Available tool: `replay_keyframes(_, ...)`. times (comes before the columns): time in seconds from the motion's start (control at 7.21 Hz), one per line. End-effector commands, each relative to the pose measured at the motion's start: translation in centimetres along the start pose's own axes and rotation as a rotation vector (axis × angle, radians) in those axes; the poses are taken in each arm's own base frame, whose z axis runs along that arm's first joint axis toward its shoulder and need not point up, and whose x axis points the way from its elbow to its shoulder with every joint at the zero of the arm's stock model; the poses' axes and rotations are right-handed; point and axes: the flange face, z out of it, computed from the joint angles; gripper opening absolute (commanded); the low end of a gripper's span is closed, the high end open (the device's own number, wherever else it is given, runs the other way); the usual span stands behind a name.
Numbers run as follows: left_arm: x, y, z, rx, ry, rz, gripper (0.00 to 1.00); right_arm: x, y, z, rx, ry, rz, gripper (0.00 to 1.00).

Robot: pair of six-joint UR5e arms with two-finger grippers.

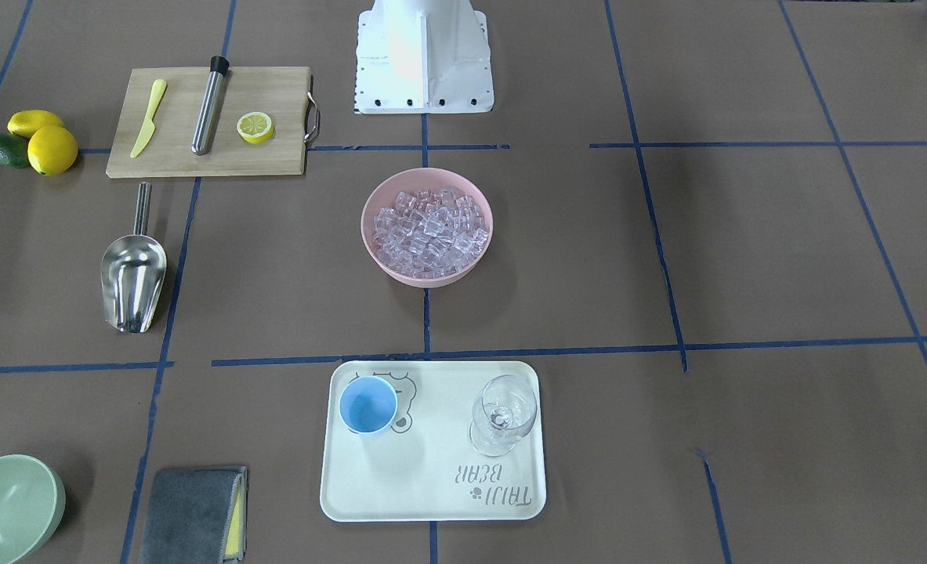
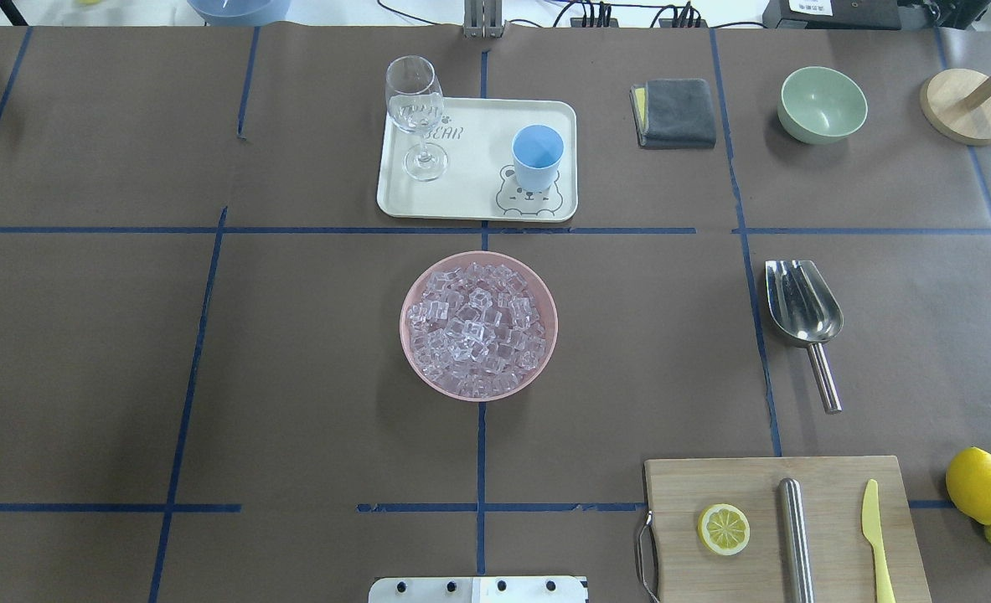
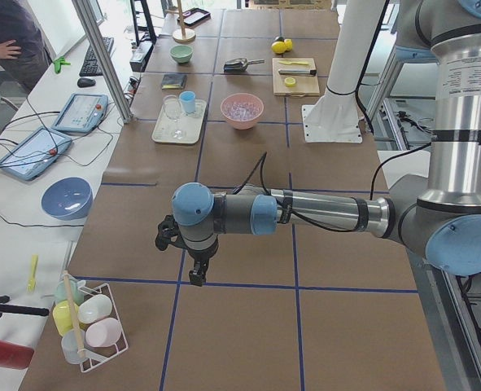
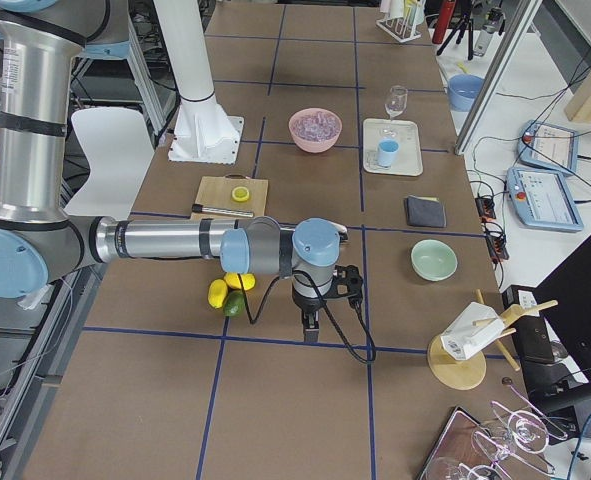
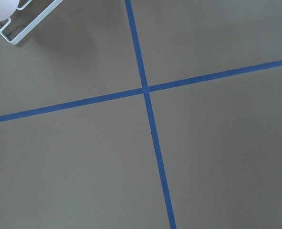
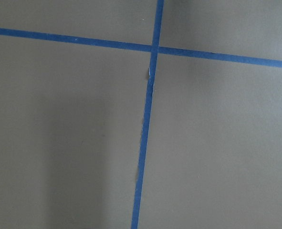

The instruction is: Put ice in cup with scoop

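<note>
Scoop: in the front-facing view it is left of centre, lying flat on the counter with nothing holding it. Its trough points to the bottom edge and its thin handle to the cutting board. Polished steel, so judged rigid, light and slippery. Best hold is mid-handle, though the round rod may roll between the fingers. Ice is heaped in the pink bowl at centre; the cubes look hard and loose, likely to slide off a tilted trough. Cup stands upright and empty on the cream tray, lower centre, near a wine glass. Overhead view: scoop at right, well apart from bowl and cup. Left-side view: left gripper hangs low over the counter, lower middle; cannot tell whether its fingers are released or clenched. Right-side view: right gripper likewise, state unreadable. Wrist views: blue tape lines, plus part of a white rack with a cup in the left one, no fingers showing.
</note>
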Motion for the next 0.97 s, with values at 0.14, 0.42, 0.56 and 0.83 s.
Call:
replay_keyframes(0.14,1.06,-0.65,0.22,-0.005,0.001,0.022,1.00,0.22,0.05,0.22,-0.005,0.001,0.006,1.00)
replay_keyframes(0.42,1.24,-0.72,0.12,-0.004,-0.002,0.028,1.00,0.03,0.01,0.00,0.000,0.003,-0.001,1.00)
replay_keyframes(0.56,1.28,-0.72,0.07,-0.004,-0.002,0.026,1.00,-0.07,-0.08,-0.10,0.002,0.002,-0.004,1.00)
replay_keyframes(0.83,1.34,-0.81,-0.03,-0.002,-0.005,0.027,1.00,-0.26,-0.06,-0.28,0.006,-0.001,-0.004,1.00)
